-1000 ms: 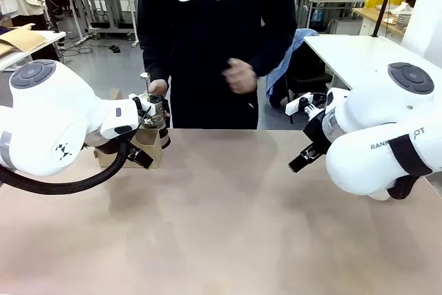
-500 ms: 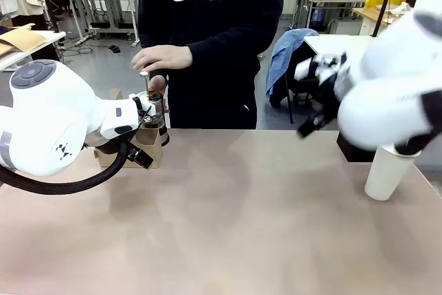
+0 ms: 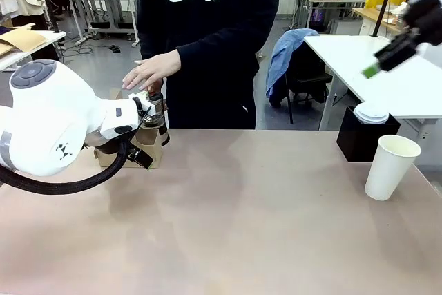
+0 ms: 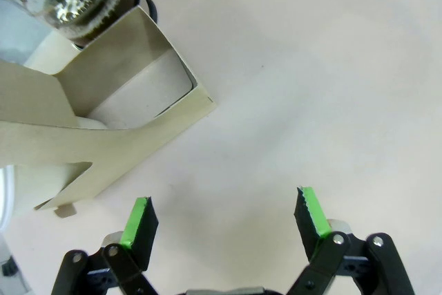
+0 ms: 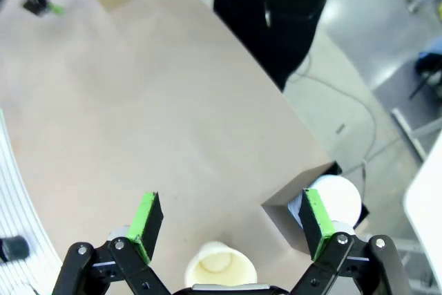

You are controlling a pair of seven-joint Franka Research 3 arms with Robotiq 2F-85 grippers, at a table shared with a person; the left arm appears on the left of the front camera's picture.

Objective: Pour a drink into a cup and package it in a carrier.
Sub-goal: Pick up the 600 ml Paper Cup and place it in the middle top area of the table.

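White, bulbous left arm [image 3: 48, 126] at frame left — grey round cap [image 3: 32, 72], black cable [image 3: 62, 187] looped beneath; left gripper [image 4: 226, 213] black, green-padded.

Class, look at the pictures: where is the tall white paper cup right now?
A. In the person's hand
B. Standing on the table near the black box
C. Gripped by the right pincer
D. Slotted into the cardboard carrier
B: the tall cup stands upright and open-topped on the table near the black box, with nothing holding it.
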